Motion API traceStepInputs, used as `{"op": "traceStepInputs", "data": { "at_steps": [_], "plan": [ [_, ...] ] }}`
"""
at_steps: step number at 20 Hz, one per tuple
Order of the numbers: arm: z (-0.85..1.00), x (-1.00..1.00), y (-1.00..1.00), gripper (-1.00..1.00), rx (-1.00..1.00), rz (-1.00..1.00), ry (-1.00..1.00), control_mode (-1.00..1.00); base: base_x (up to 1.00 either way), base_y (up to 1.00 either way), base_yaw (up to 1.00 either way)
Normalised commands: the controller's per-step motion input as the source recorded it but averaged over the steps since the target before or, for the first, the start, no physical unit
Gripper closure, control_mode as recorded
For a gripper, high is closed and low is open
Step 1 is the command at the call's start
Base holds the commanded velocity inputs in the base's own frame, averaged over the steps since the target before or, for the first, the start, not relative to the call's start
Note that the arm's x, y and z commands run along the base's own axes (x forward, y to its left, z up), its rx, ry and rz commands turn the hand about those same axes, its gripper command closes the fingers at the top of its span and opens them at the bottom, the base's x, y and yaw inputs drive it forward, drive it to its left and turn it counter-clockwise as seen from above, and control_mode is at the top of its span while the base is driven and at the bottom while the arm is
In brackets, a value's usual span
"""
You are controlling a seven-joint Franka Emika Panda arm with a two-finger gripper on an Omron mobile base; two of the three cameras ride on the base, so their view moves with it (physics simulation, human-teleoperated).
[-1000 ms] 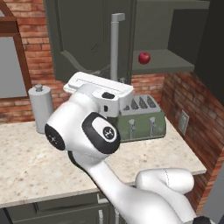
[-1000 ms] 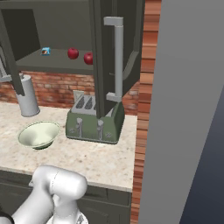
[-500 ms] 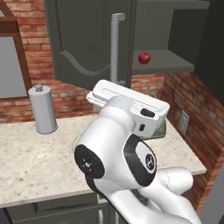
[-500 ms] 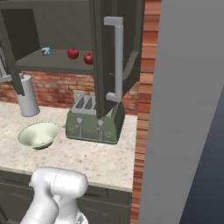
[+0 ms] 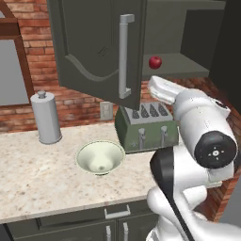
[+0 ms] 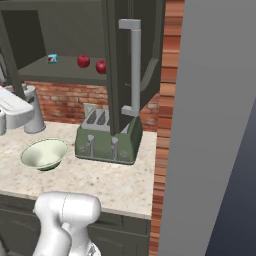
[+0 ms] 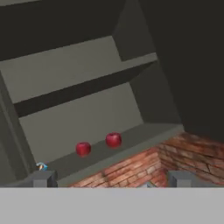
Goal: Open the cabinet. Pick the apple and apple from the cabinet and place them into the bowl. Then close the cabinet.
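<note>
Your cabinet [image 6: 125, 75] stands open, and both apples [image 7: 83, 148] [image 7: 113, 139] sit side by side on its lower shelf, near a small blue packet [image 6: 52, 58]. Your fingers [image 7: 43, 178] are spread wide with nothing between them, apart from the fruit. The bowl [image 5: 100, 157] rests on the tabletop [image 5: 42, 179] below the cabinet, just beside the toaster [image 5: 146, 128].

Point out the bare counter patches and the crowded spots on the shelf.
Free: counter between canister and bowl, and in front of the toaster. Cabinet shelf is bare right of the two apples; its left end is crowded by the apples and blue packet.
</note>
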Motion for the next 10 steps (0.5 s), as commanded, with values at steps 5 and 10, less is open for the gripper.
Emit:
{"op": "traceStepInputs", "data": {
  "at_steps": [5,10],
  "plan": [
    [-0.07,0.49,-0.56,-1.00,0.04,0.54,0.00,-1.00,0.00,0.00,0.00],
    [-0.15,0.69,-0.06,-1.00,0.00,0.52,0.00,-1.00,0.00,0.00,0.00]
  ]
}}
